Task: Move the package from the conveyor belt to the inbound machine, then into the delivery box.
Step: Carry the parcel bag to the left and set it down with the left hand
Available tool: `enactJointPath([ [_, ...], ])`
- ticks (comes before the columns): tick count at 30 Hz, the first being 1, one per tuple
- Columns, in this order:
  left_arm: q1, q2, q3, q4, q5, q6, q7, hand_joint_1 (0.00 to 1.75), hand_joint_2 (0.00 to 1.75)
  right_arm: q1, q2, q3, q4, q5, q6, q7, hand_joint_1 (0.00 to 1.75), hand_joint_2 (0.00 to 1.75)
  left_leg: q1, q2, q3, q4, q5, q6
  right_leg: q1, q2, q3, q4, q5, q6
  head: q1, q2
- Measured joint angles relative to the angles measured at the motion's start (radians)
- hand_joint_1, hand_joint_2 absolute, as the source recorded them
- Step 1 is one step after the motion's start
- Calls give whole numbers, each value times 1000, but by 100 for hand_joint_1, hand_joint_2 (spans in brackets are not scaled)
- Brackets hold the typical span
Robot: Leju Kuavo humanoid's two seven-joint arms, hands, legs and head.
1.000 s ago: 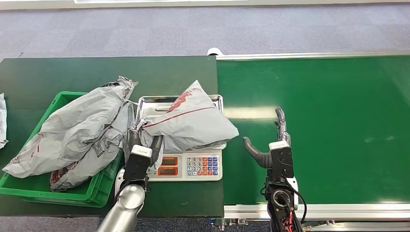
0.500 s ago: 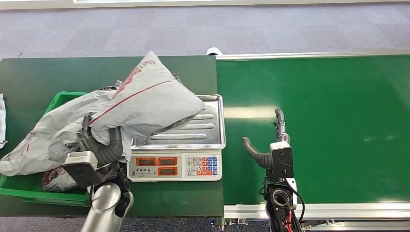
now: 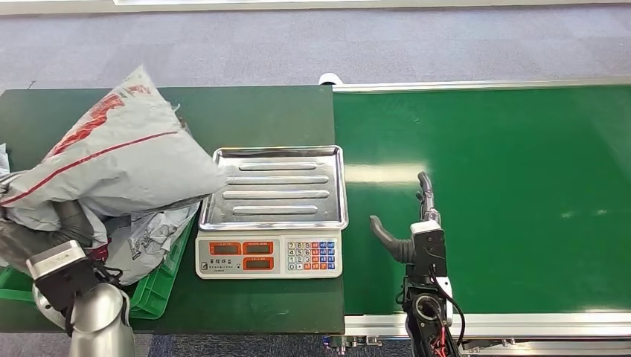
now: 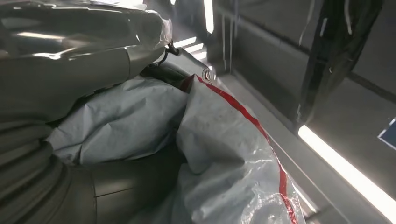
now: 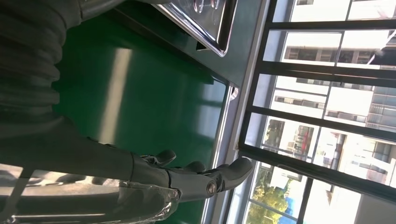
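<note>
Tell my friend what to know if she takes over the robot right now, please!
Left hand: holds the grey package lifted above the green delivery box, not yet let go.
Right hand: open and holding nothing, over the conveyor belt.
The scale has a bare tray.
Done: package taken off the belt and off the scale.
Left: lower the package into the box, on top of the other grey bags, and let go.

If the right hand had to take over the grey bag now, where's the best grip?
Probably the bulging lower corner of the grey bag nearest the scale, approached from the scale side. The left hand holds its underside on the far side, and that corner overhangs freely. The right hand is open over the belt.
</note>
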Motion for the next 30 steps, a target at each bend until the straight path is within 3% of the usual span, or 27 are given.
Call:
enactJointPath([
  [6,-37,-41,189,58,-200,0,0,175,175,2,0,6,5,-4,-21,-2,0,175,0,0,0,0,0,0,0,0,-1,0,0,0,0,0],
  [13,-78,-52,318,212,-337,0,5,173,175,2,0,12,5,0,-15,17,0,175,0,2,0,0,0,0,0,1,-1,0,0,0,0,0],
  [15,-89,-54,335,253,-393,0,37,169,175,2,0,12,5,2,-15,19,0,175,0,1,0,0,0,0,0,1,-1,0,0,0,0,0],
  [17,-99,-54,337,302,-492,0,126,161,175,2,0,13,5,5,-15,23,0,175,0,1,0,0,0,0,0,0,-1,0,0,0,0,0],
  [21,-103,-37,280,388,-631,1,351,11,175,3,-1,11,5,10,-8,36,0,175,0,0,0,0,0,0,0,0,0,0,0,0,0,0],
  [22,-103,-32,260,399,-637,1,375,2,175,3,-1,11,5,12,-6,38,0,175,0,-1,0,0,0,0,0,-1,0,0,0,0,0,0],
  [25,-99,-21,212,415,-607,3,375,0,175,4,-2,11,4,21,-4,42,0,175,0,-1,0,0,0,0,0,-1,0,0,0,0,0,0],
  [30,-96,-20,195,405,-506,3,235,0,175,10,-2,10,4,35,0,43,0,175,0,-1,0,0,0,0,0,-1,0,0,0,0,0,0],
])
